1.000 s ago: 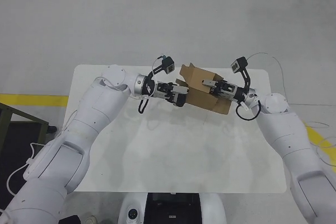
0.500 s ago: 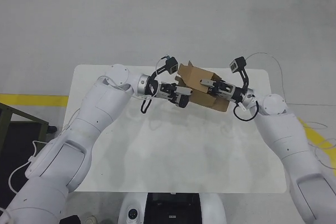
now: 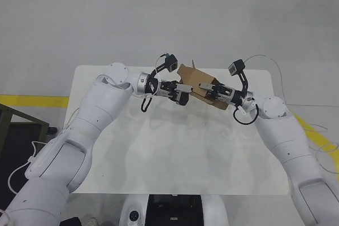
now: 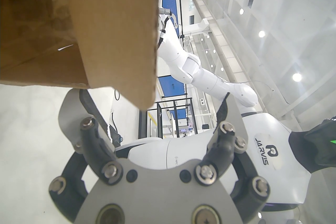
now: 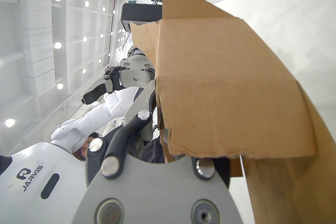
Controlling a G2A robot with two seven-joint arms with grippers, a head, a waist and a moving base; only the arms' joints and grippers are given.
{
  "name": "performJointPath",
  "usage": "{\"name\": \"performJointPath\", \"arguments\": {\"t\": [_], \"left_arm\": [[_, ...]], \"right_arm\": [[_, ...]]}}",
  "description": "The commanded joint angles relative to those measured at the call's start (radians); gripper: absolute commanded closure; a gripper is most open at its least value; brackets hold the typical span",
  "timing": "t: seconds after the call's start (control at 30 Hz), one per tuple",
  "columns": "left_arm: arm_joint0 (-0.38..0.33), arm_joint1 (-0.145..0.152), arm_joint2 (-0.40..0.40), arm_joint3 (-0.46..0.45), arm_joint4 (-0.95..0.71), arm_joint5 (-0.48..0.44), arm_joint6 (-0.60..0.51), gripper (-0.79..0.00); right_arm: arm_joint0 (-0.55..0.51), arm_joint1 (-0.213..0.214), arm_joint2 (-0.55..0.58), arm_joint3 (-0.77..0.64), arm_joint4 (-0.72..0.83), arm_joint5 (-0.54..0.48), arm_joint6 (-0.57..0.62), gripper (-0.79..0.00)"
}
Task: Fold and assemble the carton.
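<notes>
A brown cardboard carton [image 3: 196, 81], partly folded with flaps sticking up, hangs above the far middle of the white table. My right gripper [image 3: 213, 90] is shut on one of its walls; in the right wrist view the carton [image 5: 223, 93] covers one finger of that gripper [image 5: 160, 114]. My left gripper [image 3: 183, 90] sits at the carton's other side, open. In the left wrist view a carton flap [image 4: 115, 25] hangs just above the gap of the left gripper [image 4: 157, 114], not clamped. The right wrist view also shows the left gripper [image 5: 115, 78] beyond the carton.
The white table [image 3: 175, 152] is bare in front of the arms, with free room toward its near edge. A dark metal frame [image 3: 3, 116] stands off the table's left side, on the floor.
The right arm has carried the carton a little leftward and farther back, tilting it. The left gripper has edged up toward the carton's side and stays open.
</notes>
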Motion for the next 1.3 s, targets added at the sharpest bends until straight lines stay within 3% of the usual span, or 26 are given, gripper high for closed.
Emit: {"name": "performJointPath", "arguments": {"t": [0.0,0.83,1.27], "left_arm": [[0.001,0.001,-0.001,-0.002,0.001,0.0,0.0,-0.785],[0.012,0.008,-0.014,-0.02,0.002,0.009,-0.009,-0.785],[0.021,0.048,-0.088,0.022,0.012,0.006,-0.006,-0.785]], "right_arm": [[-0.004,-0.001,-0.001,-0.006,-0.003,0.003,0.003,0.0],[-0.015,-0.014,0.014,-0.013,-0.017,0.006,0.015,0.0],[0.034,0.0,0.047,0.074,-0.001,-0.003,0.244,0.0]]}}
